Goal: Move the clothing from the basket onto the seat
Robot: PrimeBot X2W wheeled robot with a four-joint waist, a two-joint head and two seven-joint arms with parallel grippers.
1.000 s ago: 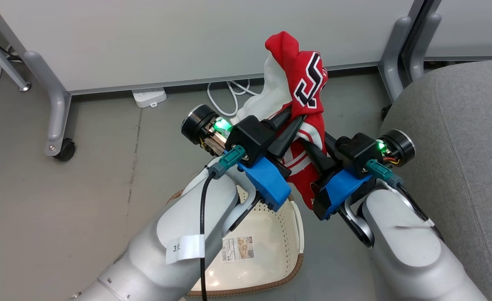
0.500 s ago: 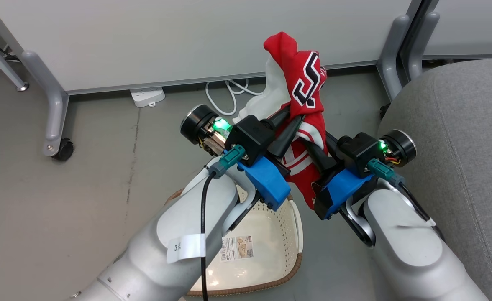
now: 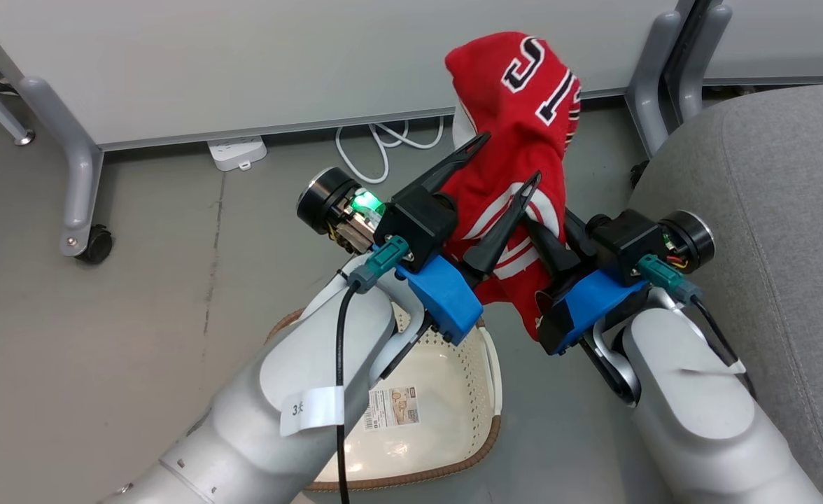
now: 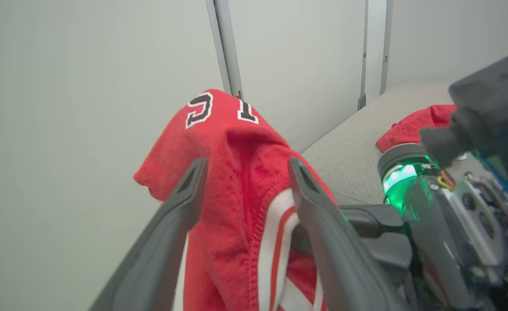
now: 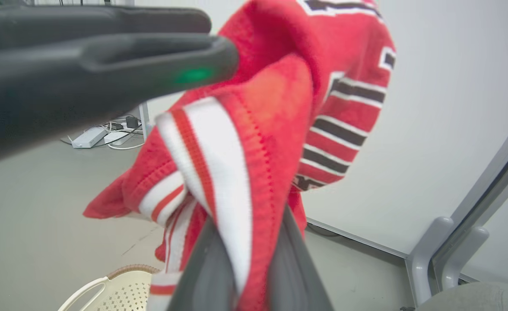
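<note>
A red garment [image 3: 516, 105] with white stripes and black-and-white lettering hangs in the air above the floor, between my two arms. My right gripper [image 3: 550, 241] is shut on its striped hem, which the right wrist view shows pinched between the fingers [image 5: 211, 263]. My left gripper [image 3: 511, 157] stands open, one finger on each side of the cloth [image 4: 236, 138] without pinching it. The cream basket [image 3: 418, 479] sits on the floor under my left forearm. The grey seat [image 3: 768, 175] is at the right; a second red garment [image 4: 414, 125] lies on it.
A grey partition [image 3: 243, 63] on castor legs [image 3: 79, 210] stands behind, with a power strip [image 3: 233, 152] and white cables on the floor. Another partition leg [image 3: 653, 91] stands close to the seat's far corner. Open grey floor lies to the left.
My left gripper has opened and let go of the garment. The cloth has slumped over toward the right, now held by the right gripper alone. The head camera has shifted a little.
</note>
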